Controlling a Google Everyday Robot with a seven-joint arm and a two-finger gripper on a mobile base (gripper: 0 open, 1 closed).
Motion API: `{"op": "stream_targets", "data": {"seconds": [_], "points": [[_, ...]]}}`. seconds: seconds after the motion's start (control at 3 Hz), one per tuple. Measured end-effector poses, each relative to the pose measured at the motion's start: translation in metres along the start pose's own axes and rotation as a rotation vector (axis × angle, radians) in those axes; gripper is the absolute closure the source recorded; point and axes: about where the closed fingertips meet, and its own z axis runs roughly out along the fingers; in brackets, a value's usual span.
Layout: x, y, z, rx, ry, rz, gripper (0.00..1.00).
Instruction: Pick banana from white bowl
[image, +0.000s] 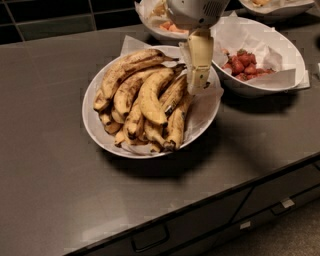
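The white bowl (95, 131) is wide, shallow and lined with white paper, and stands mid-counter with a pile of several bananas in it. The banana (179, 118), dull yellow with heavy brown speckles, lies along the pile's right side and meets a similar one at a dark stem near the bowl's front. A plumper, brighter banana (150, 96) lies on top of the pile. My gripper (196, 86) hangs down from the top of the view over the bowl's right part, its tip just above the right-hand bananas. It holds nothing.
A deeper white bowl with red fruit (278, 86) stands close to the right. A bowl with orange fruit (161, 29) sits behind, partly hidden by my arm. Another dish (272, 6) is at the top right. The dark counter's front edge (210, 202) runs diagonally, with drawers below.
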Motion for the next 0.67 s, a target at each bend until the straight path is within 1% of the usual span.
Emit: {"op": "stream_targets", "data": {"seconds": [0.67], "points": [[-0.025, -0.048, 0.023, -0.010, -0.022, -0.016, 0.00]]}}
